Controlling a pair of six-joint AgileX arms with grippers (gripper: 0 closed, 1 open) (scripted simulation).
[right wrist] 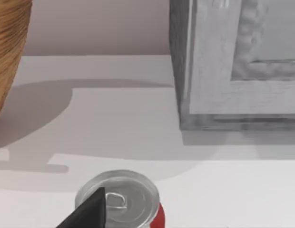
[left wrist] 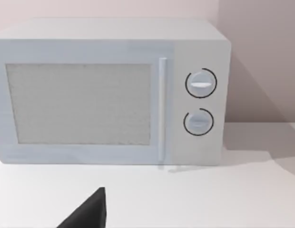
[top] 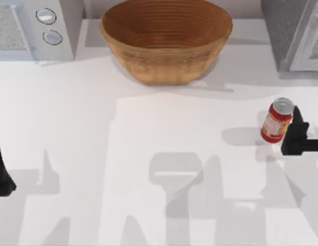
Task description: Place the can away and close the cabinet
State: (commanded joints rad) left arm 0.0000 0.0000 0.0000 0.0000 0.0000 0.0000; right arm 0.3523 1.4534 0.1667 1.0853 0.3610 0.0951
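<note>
Right gripper [top: 297, 134] at the table's right edge, low over the surface, arm reaching in from the right, left gripper [top: 1, 171] parked at the left edge, near the front.

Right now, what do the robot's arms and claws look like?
Both are matte black, angular and blocky, with no visible cables or markings. The right claw beside the small red cylindrical can shows a tapered finger above a boxy body. The left claw at the left edge is a dark wedge.
</note>
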